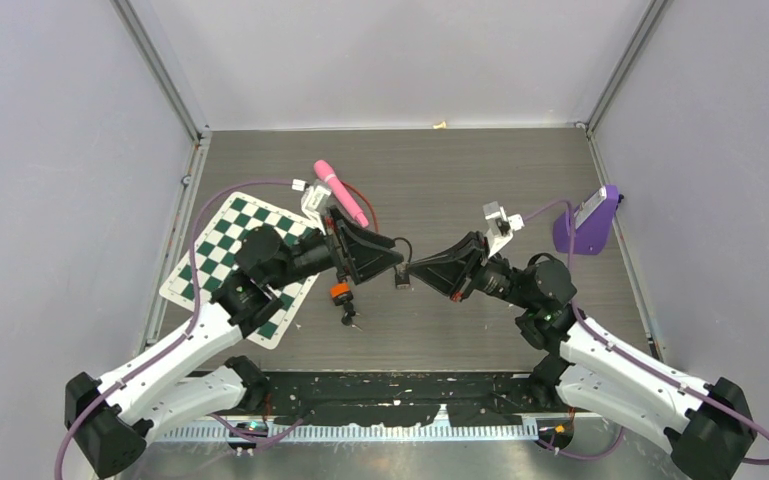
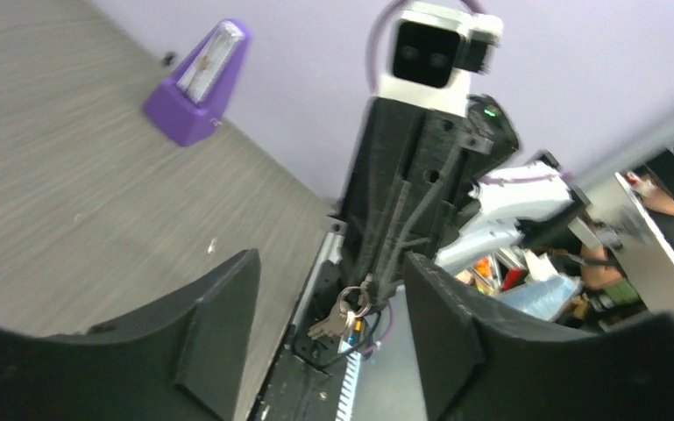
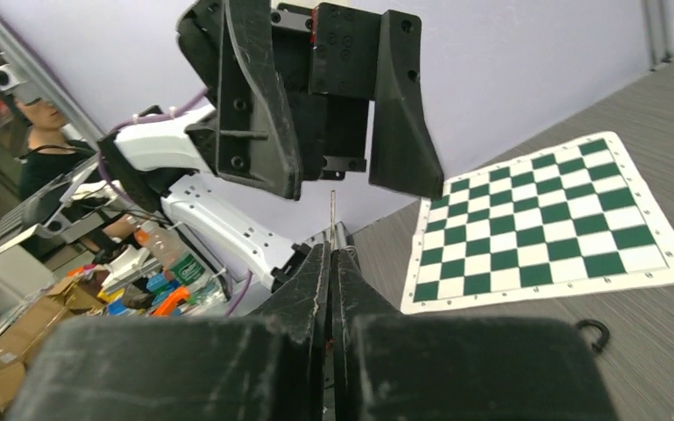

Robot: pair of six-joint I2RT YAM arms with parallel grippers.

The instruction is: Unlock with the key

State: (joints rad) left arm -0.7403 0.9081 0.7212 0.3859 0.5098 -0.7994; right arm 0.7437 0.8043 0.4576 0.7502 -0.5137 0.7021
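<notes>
The grey table (image 1: 440,170) carries a green-and-white chessboard mat (image 1: 222,240) at its left side. Above the table's middle the two arms face each other, tip to tip. The left gripper (image 1: 392,260) is released, its fingers (image 2: 219,324) apart with nothing held. The right gripper (image 3: 330,254) is clenched on the key (image 2: 326,327). The key's ring dangles below the fingertips, and a thin blade points toward the gap between the left fingers. Whether it reaches in cannot be told.
</notes>
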